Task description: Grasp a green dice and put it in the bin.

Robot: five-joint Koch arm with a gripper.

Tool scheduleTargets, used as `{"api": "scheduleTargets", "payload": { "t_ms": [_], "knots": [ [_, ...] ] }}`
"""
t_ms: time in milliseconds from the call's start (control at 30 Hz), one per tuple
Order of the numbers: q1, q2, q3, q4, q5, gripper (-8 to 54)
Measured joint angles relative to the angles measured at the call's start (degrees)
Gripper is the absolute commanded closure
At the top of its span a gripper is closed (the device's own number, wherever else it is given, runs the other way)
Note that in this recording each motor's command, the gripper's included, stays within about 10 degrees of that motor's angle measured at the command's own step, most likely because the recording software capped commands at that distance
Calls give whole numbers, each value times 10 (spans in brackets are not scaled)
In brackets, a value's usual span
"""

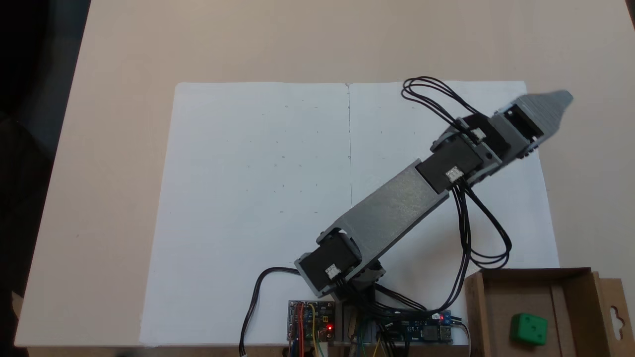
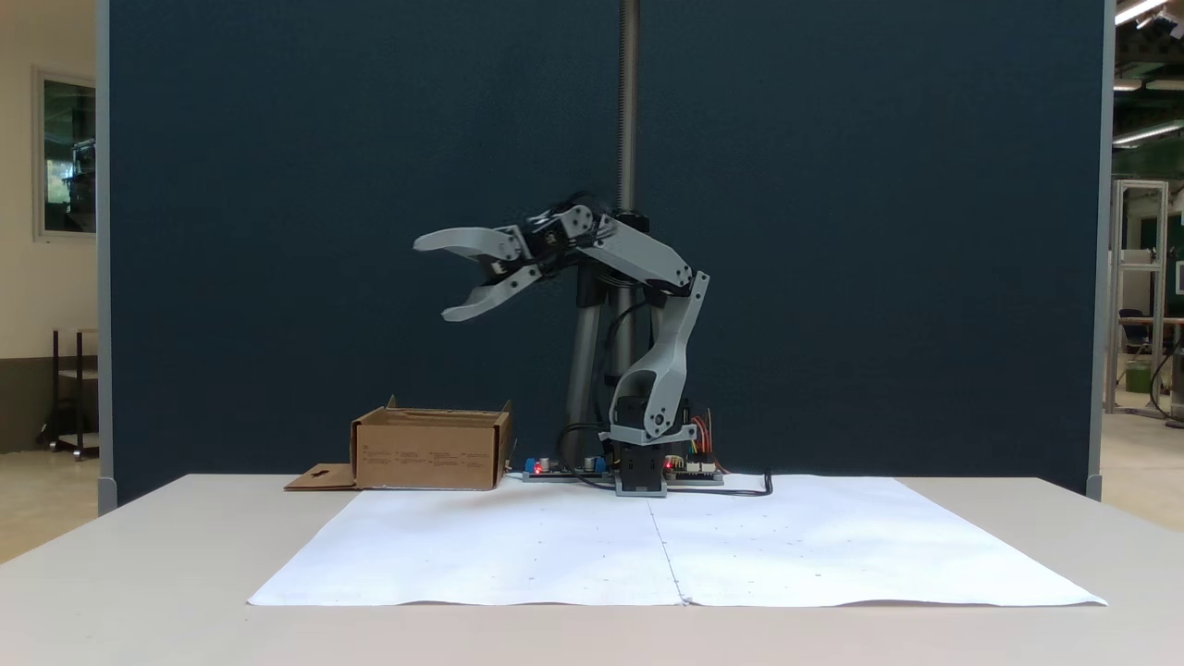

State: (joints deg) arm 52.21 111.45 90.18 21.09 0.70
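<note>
The green dice (image 1: 529, 328) lies inside the bin (image 1: 478, 307), a brown cardboard box at the lower right of a fixed view; from the side the bin (image 2: 430, 450) stands at the table's back left and its walls hide the dice. My gripper (image 2: 435, 279) hangs high in the air, open, with nothing between its fingers. It points left in that view, above and a little in front of the bin. From above the gripper (image 1: 563, 101) reaches past the paper's right edge, well apart from the bin.
White paper sheets (image 1: 278, 198) cover the middle of the beige table (image 1: 124, 59). Circuit boards (image 1: 311, 326) and black cables (image 1: 466, 233) sit at the arm's base. A metal pole (image 2: 629, 111) stands behind the arm, before a dark blue wall.
</note>
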Motion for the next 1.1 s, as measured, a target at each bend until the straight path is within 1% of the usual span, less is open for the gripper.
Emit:
{"api": "scheduleTargets", "payload": {
  "t_ms": [367,500,667,800,1100],
  "knots": [
    [-280,-27,13,-2,0,18],
    [-379,-26,66,-4,0,18],
    [-466,-18,200,-80,0,20],
    [-509,11,321,-153,0,20],
    [-526,93,497,-317,0,18]
  ]
}}
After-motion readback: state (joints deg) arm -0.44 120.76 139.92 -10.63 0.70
